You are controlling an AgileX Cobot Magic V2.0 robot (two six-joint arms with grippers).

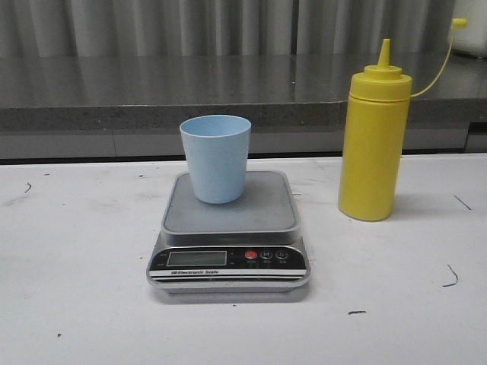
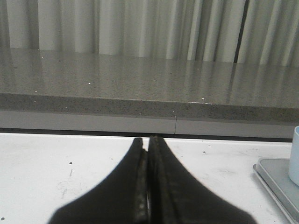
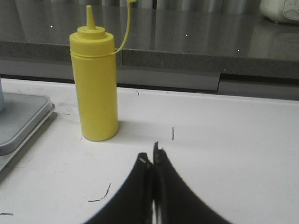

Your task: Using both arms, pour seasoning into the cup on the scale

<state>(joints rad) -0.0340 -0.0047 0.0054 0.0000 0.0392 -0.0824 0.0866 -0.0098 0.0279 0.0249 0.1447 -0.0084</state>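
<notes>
A light blue cup stands upright on the grey platform of the scale at the table's middle. To its right the yellow seasoning bottle stands upright, its cap off and hanging on a thin tether. Neither gripper shows in the front view. My left gripper is shut and empty, well above the white table, with the cup's edge and the scale's corner off to one side. Over bare table my right gripper is shut and empty, a short way from the bottle.
A dark speckled counter ledge runs along the table's far edge, with a grey curtain behind it. Small black marks dot the white tabletop. A white object sits on the counter in the right wrist view.
</notes>
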